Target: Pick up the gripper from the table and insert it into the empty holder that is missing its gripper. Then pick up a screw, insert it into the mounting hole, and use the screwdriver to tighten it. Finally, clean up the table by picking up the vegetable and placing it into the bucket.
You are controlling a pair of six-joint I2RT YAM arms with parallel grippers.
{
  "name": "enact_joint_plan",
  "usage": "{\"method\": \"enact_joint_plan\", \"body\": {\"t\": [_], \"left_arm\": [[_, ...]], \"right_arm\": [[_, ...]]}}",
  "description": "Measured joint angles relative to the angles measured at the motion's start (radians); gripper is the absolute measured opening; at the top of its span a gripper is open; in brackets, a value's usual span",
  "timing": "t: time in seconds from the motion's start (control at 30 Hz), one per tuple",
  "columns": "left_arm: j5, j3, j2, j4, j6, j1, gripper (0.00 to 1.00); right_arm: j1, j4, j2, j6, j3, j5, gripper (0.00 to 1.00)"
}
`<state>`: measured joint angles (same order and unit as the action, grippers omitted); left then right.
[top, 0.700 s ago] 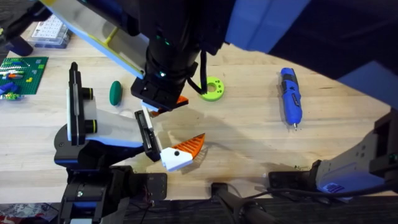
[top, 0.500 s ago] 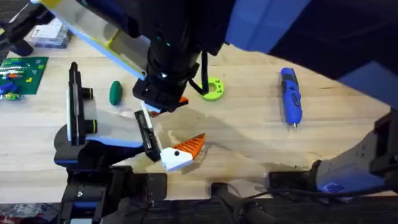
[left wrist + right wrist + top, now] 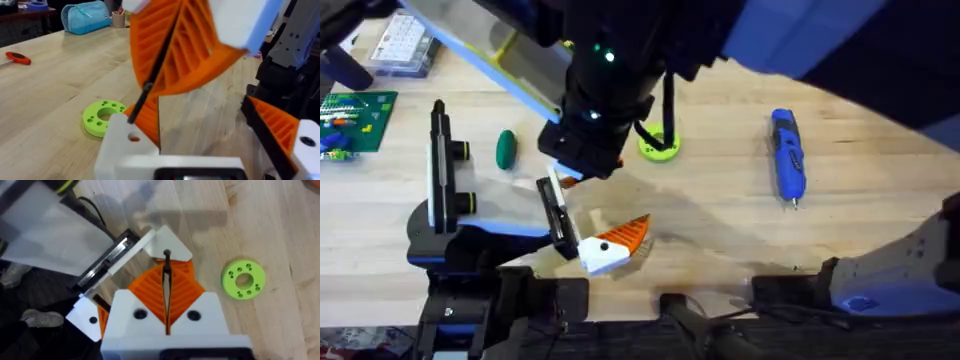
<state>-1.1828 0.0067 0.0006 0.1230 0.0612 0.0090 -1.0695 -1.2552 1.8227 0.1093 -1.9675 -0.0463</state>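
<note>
At the near table point(image 3: 720, 250) edge, the left gripper point(image 3: 610, 245) rests with fingers apart and nothing between them. Just beyond it, the right gripper point(image 3: 582, 170) is clamped on a thin dark pin point(image 3: 167, 262), judged to be the screw. Since 0.7 s ago its arm has swung rightward, now partly covering the ring point(image 3: 660, 148), which suggests insertion alignment. The vegetable point(image 3: 506, 149) and screwdriver point(image 3: 787, 155) are unmoved farther out.

no readable text, labels or numbers
</note>
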Motion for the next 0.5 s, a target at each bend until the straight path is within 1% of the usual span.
{"method": "enact_joint_plan", "body": {"t": [0.23,0.5], "left_arm": [[0.000,0.000,0.000,0.000,0.000,0.000,0.989],[0.000,0.000,0.000,0.000,0.000,0.000,0.989]], "right_arm": [[0.000,-0.038,-0.001,0.000,0.000,0.000,0.012],[0.000,-0.028,-0.001,0.000,0.000,0.000,0.012]]}}
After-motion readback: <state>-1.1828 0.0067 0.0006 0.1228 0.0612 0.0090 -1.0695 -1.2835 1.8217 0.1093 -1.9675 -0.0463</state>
